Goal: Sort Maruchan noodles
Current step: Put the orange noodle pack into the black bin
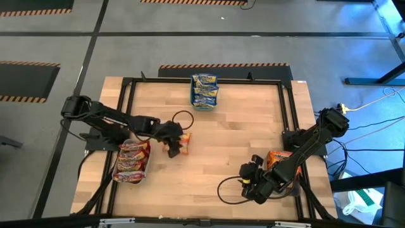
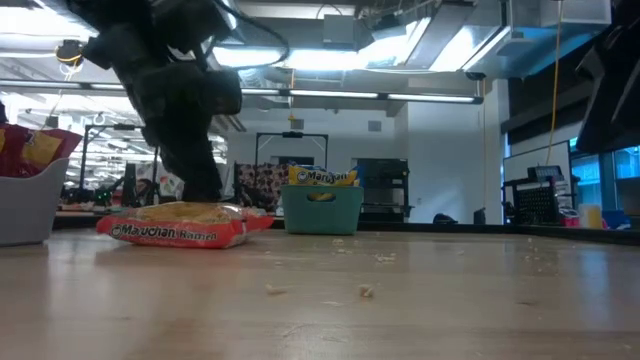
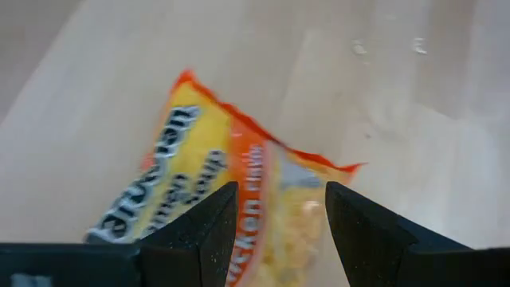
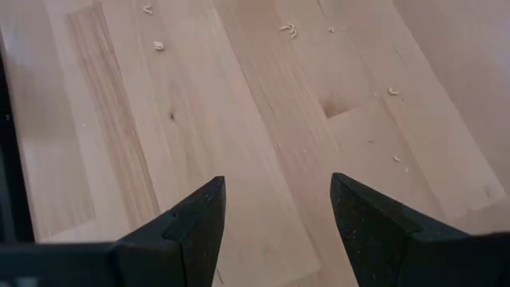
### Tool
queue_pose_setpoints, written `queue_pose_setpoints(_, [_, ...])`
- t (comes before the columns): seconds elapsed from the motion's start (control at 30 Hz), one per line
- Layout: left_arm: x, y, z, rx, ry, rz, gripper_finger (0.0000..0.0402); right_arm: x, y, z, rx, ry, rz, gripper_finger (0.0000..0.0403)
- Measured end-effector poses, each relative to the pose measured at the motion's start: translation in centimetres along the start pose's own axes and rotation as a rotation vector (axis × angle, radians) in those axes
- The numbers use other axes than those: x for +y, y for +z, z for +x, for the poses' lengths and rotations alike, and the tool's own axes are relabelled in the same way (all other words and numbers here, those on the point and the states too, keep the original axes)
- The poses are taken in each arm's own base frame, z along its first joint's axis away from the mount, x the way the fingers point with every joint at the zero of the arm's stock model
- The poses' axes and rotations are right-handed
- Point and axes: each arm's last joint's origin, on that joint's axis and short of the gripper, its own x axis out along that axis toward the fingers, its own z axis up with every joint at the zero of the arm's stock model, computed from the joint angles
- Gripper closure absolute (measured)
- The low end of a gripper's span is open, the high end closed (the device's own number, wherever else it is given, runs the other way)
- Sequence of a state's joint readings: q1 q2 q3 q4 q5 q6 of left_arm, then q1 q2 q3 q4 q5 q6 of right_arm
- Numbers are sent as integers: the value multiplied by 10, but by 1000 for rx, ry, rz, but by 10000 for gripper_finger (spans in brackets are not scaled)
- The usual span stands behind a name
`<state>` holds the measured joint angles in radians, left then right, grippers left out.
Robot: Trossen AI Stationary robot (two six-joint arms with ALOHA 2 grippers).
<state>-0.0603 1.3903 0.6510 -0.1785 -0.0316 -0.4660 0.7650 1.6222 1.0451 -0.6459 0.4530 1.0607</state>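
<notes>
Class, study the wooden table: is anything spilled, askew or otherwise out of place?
Yes. Small pale noodle crumbs lie scattered on the bare wooden tabletop, seen in the right wrist and low views. One orange-and-yellow crinkly plastic noodle packet lies loose outside the bins, under the open left gripper.

"Maruchan Ramen" in white letters along the edge of the orange packet [image 2: 185,225] lying on the table, "Maruchan" on the blue-and-yellow packet [image 2: 322,177] standing in the teal tray [image 2: 322,212], blurred partial lettering on the same orange packet seen by the left wrist, not readable
</notes>
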Motion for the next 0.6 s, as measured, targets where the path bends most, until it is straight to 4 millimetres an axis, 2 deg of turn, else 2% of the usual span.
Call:
queue_pose_setpoints(0.2, [-9, -5, 4, -10, 33, 3, 219, 0, 0, 0, -2, 3, 2, 189])
queue_pose_setpoints(0.4, [-11, -9, 10, -59, 139, -131, 220, 2, 1, 0, -14, 14, 10, 189])
queue_pose_setpoints(0.6, [-24, 5, -7, -74, 114, -161, 220, 2, 1, 0, -7, 17, 14, 189])
